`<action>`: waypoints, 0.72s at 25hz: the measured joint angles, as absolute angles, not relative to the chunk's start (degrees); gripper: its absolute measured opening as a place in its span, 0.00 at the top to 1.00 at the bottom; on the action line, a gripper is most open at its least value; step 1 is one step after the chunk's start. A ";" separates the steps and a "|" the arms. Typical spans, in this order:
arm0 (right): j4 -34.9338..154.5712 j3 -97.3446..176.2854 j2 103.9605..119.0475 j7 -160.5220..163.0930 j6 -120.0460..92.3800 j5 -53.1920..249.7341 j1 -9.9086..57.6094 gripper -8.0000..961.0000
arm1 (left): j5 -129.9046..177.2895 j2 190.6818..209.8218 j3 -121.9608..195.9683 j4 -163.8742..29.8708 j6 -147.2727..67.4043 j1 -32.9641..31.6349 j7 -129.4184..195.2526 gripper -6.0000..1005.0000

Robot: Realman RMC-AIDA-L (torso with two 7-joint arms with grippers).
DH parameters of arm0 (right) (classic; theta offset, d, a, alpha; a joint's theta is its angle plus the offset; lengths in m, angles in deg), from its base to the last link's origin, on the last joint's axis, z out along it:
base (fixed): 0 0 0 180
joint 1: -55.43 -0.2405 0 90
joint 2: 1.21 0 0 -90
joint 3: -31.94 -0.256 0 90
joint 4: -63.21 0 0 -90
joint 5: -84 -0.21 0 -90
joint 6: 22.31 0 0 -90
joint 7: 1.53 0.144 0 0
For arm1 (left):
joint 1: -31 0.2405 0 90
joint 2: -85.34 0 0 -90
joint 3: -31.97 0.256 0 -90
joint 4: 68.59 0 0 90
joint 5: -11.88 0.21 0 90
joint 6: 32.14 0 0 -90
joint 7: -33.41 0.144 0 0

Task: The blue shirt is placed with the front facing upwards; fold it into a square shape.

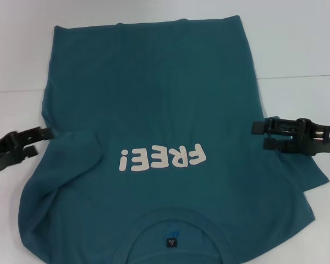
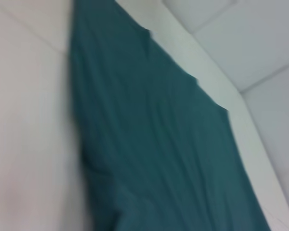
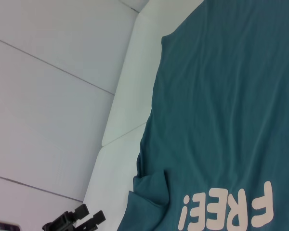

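The blue shirt (image 1: pixel 154 126) is spread front-up on the table (image 1: pixel 297 38), collar near. Left gripper (image 1: pixel 44 136) & right gripper (image 1: pixel 259 135), fingers widely parted, are poised at opp. edges; an uneven grab could skew the fold.

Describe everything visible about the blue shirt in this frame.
The blue shirt is dark teal, soft cotton-looking, lying front up on the white table, collar nearest the robot with a small black neck label. White "FREE!" lettering crosses the chest. The left sleeve looks folded inward and the right one sticks outward, leaving creases near both sides. The left gripper and right gripper sit open at its side edges; whether they touch the cloth is unclear.
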State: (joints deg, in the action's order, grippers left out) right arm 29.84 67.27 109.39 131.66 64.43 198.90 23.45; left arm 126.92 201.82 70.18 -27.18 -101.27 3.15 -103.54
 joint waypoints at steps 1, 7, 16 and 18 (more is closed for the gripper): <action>29.86 67.27 109.38 131.72 64.43 198.90 23.45 0.05 | 126.92 201.92 69.91 -27.10 -101.01 3.51 -103.53 0.24; 29.90 67.27 109.22 132.12 64.43 198.88 23.63 0.05 | 127.38 201.60 69.11 -26.97 -100.94 4.69 -102.88 0.24; 30.60 67.27 108.91 132.41 64.43 198.93 23.79 0.05 | 131.19 200.99 69.44 -26.74 -101.16 5.41 -105.61 0.24; 30.62 67.27 108.91 132.41 64.43 198.92 23.79 0.05 | 131.93 200.92 69.42 -26.77 -101.27 5.59 -106.39 0.24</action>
